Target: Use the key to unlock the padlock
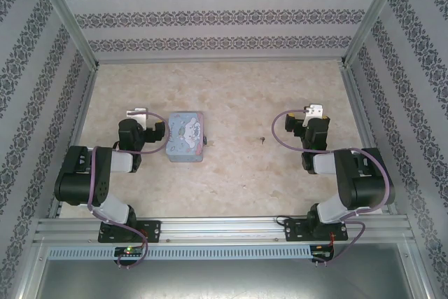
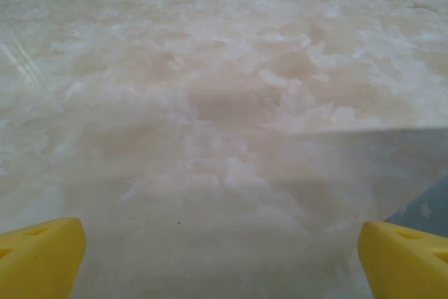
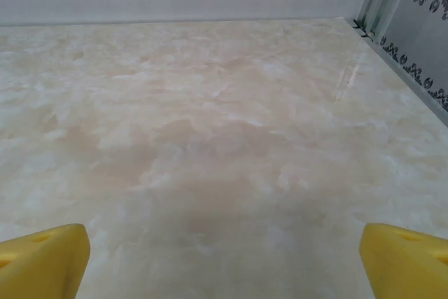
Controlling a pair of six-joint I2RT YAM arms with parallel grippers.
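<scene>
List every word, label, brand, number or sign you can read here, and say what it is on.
None can be read.
The pale blue tin bears a cartoon print; any lettering on it is too small to tell.
The wall bands are ornament, not text.

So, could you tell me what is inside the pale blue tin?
Hidden: the tin lies closed, so its inside is covered. Nothing rests on its cartoon-printed top.

I see the tin on the table's left half, the padlock just beside its right side. The key lies right of them, near the table's middle.
</scene>
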